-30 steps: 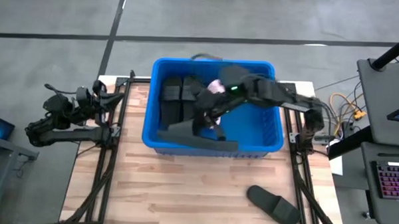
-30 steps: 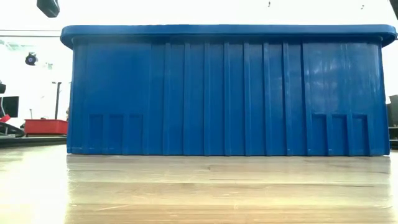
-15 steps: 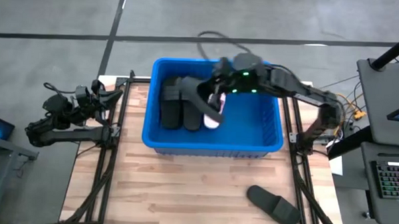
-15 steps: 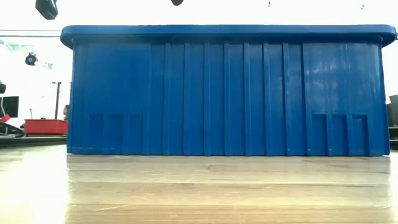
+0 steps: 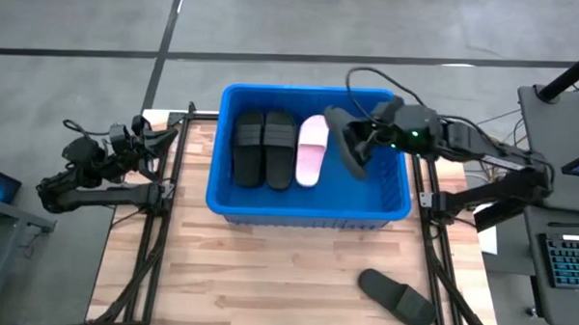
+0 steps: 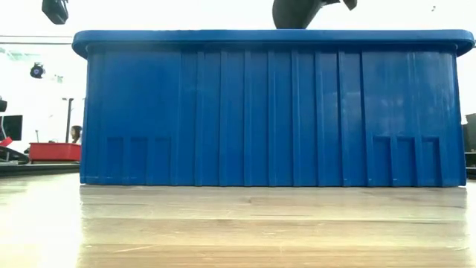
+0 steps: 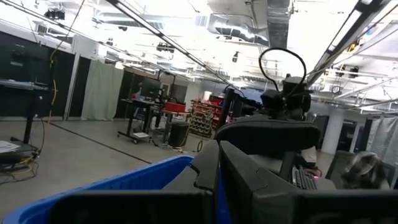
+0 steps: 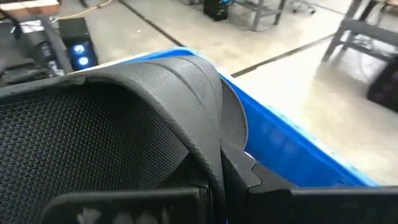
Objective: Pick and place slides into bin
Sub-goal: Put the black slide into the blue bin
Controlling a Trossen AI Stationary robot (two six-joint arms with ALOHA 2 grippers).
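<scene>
The left hand waits clenched and empty, well to the left of the bin, over the tabletop's left edge. In its own wrist view the two dark fingers lie pressed together, with the blue rim of the bin beyond them.

The bin stands on the far middle of the tabletop. Inside it, against its left half, two black slides lie flat side by side, touching. Just right of them, still inside the bin, a pale pink slide lies flat, parallel to the black pair.

Right of the pink slide, the right hand hangs over the bin's right half, clenched on a black slide that it holds tilted on edge above the bin's floor. In the low view this held slide shows above the bin's rim. In the right wrist view its wide ribbed strap fills most of the frame, right against the hand, with the bin's blue wall beyond.

One more black slide lies on the tabletop outside the bin, near the tabletop's front right corner, well apart from the bin's front wall.
</scene>
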